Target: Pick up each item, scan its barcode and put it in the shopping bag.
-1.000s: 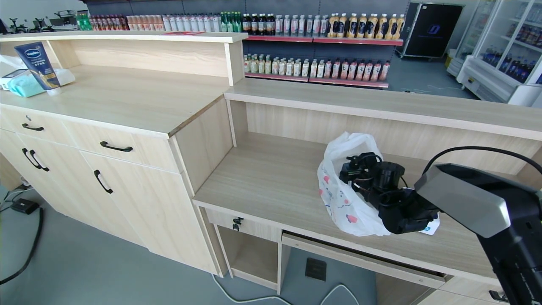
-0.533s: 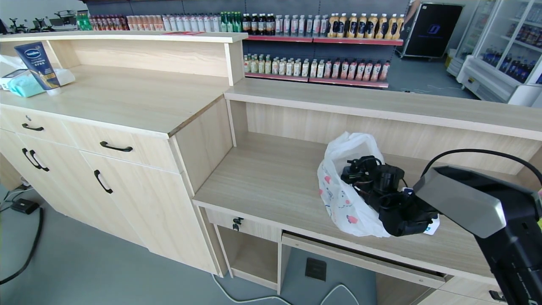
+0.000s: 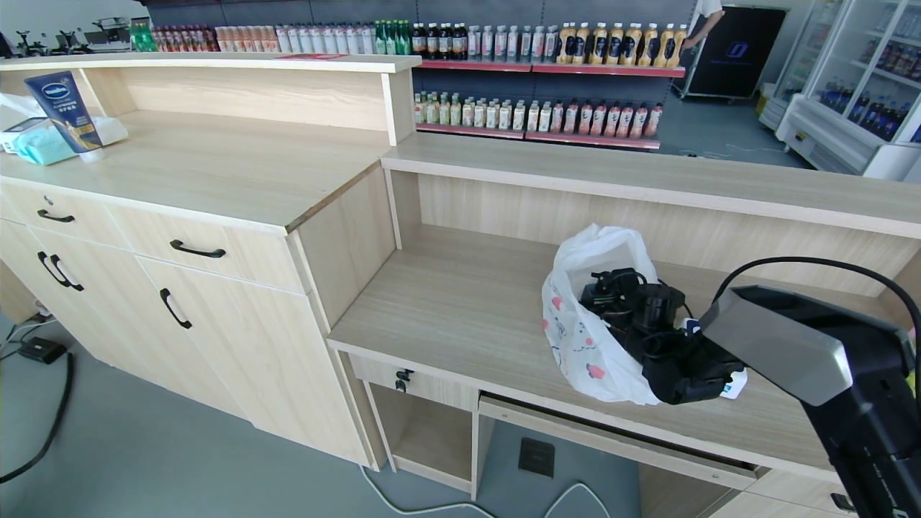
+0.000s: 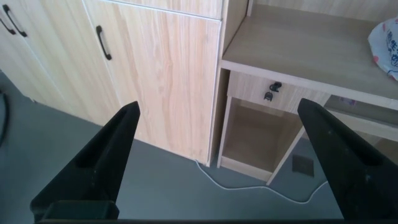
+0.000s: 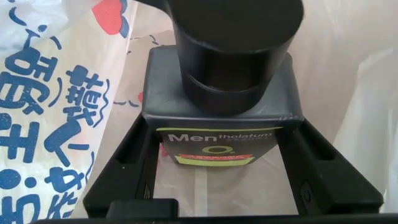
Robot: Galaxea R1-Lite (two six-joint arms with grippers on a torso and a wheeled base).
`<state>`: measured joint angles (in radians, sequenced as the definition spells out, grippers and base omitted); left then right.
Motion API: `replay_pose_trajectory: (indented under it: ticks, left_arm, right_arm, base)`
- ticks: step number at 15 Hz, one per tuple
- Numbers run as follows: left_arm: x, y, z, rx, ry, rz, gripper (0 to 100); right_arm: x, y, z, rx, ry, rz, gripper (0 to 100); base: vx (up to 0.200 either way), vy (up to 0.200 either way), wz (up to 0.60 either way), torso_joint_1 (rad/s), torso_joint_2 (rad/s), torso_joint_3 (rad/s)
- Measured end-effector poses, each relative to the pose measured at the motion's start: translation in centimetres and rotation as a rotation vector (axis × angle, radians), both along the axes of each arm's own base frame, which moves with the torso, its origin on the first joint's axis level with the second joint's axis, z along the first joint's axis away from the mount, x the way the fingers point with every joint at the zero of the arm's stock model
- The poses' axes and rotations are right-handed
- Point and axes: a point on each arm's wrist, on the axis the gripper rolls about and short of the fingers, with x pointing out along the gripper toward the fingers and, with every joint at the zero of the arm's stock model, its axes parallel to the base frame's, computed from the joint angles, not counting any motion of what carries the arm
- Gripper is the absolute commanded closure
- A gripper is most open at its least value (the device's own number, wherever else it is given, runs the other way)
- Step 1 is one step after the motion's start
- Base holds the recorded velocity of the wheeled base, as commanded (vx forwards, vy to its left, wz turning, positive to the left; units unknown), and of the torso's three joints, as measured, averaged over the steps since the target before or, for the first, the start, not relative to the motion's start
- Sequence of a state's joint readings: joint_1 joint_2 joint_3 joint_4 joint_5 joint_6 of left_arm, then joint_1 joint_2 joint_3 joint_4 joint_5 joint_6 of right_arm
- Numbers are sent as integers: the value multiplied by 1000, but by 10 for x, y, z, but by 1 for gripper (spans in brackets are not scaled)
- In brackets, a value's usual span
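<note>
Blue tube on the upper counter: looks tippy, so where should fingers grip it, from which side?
Probably from above, pinching the broad faces of the blue tube near its top: it stands upright on its cap, a teal pack crowding its left.

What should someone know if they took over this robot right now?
Left end effector: open, empty, above the floor by the cabinet.
Right end effector: opening around a dark bottle, inside the shopping bag on the lower desk.
Done: bottle is in the bag, being released; whether it was scanned can't be told.
Left: finish releasing it, then probably handle the blue pack and teal pack on the upper counter.
</note>
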<state>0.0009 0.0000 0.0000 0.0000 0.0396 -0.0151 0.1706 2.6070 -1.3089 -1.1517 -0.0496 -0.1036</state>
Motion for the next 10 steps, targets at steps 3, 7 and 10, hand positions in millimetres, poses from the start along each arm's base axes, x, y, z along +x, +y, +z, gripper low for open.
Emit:
replay_pose_trajectory:
  ticks: [3,7,10]
  left_arm:
    - [0,0,0,0,0,0,0]
    - [0,0,0,0,0,0,0]
    - [0,0,0,0,0,1,0]
  right_arm:
    - [0,0,5,1,-8,0,0]
    - [-14,7,54,1,-65,22,0]
    - [-44,7,108,-48,-101,49,0]
  base:
    - [0,0,0,0,0,0]
    - [0,0,0,0,0,0]
    - [0,0,0,0,0,0]
